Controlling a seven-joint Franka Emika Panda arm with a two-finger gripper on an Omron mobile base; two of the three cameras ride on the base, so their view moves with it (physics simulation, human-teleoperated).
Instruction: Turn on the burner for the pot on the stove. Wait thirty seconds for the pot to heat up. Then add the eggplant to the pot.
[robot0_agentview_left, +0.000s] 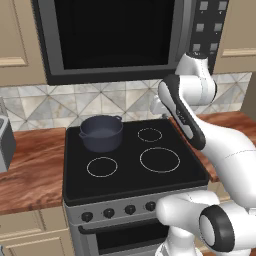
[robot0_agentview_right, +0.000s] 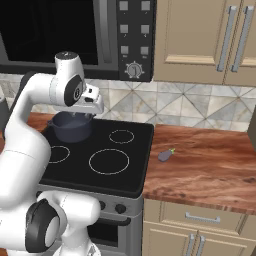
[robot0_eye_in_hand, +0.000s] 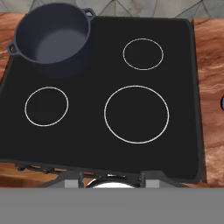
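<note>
The dark blue-grey pot (robot0_agentview_left: 101, 132) (robot0_agentview_right: 71, 126) (robot0_eye_in_hand: 51, 38) stands empty on the back left ring of the black glass stove (robot0_agentview_left: 130, 177) (robot0_agentview_right: 125, 172) (robot0_eye_in_hand: 96, 144). A row of black knobs (robot0_agentview_left: 108, 213) lines the stove's grey front. The small grey-purple eggplant (robot0_agentview_right: 166, 155) lies on the wooden counter just right of the stove. My gripper (robot0_agentview_right: 92, 112) (robot0_agentview_left: 156, 106) hangs high over the stove, right of the pot and pointing down, open with nothing in it. The hand view looks straight down on all the rings.
A black-windowed microwave (robot0_agentview_left: 110, 35) with its control panel (robot0_agentview_right: 134, 40) hangs close above the stove. Wooden counter runs to the right (robot0_agentview_right: 210, 165) and to the left (robot0_agentview_left: 30, 170). A grey appliance (robot0_agentview_left: 5, 145) sits at the far left edge.
</note>
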